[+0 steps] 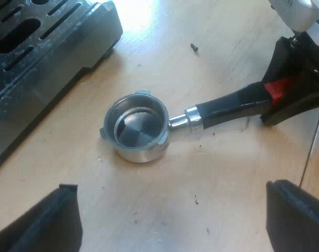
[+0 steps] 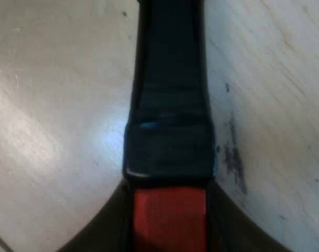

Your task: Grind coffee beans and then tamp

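Pale wooden table (image 1: 227, 68) bearing metal holder (image 1: 141, 131) ahead of left gripper (image 1: 172, 186), espresso machine (image 1: 39, 58) farther off, small dark speck (image 1: 194, 47) beyond.

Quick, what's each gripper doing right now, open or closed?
Left gripper: open, fingers wide apart, holding nothing.
Right gripper: closed on the holder's handle.

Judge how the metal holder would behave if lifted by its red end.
The holder looks rigid: metal basket, solid dark handle. Lifted at the red end, where the right gripper sits, the heavier-looking basket would probably dip. The glossy handle may twist in a grip; its side lugs should probably stop rolling.
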Robot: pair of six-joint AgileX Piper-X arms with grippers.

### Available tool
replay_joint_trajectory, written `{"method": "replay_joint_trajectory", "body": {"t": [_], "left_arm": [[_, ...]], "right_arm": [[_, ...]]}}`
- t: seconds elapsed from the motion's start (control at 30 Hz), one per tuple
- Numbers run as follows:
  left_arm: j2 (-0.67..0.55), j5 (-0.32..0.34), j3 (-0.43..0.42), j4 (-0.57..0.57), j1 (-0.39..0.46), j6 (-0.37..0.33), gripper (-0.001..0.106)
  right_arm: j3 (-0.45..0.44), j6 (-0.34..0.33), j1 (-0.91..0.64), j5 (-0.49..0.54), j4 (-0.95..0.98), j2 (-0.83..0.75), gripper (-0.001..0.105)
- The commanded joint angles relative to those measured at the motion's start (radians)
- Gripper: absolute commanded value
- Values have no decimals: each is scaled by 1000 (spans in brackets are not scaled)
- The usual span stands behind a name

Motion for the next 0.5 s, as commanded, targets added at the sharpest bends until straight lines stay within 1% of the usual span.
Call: {"method": "replay_joint_trajectory", "body": {"t": [0.03, 0.07, 0.13, 0.17, 0.2, 0.3, 0.37, 0.5], "left_arm": [[-1, -2, -5, -12, -5, -8, 74], [-1, -2, -5, -12, -5, -8, 74], [-1, -2, -5, -12, -5, -8, 74], [-1, -2, -5, -12, -5, -8, 74], [-1, -2, -5, -12, -5, -8, 74], [-1, -2, -5, -12, -5, -8, 74], [-1, -2, -5, -12, -5, -8, 74], [-1, -2, -5, -12, -5, -8, 74]], "right_arm": [[-5, 1, -1, 4, -27, -10, 18], [-5, 1, -1, 4, -27, -10, 24], [-5, 4, -1, 4, -20, -10, 43], [-5, 8, -1, 4, -19, -10, 46], [-5, 17, -1, 4, -11, -10, 55], [-11, 29, -1, 4, 5, -13, 64], [-22, 28, -1, 6, 23, -13, 66], [-78, 13, -1, 12, 94, -13, 69]]}}
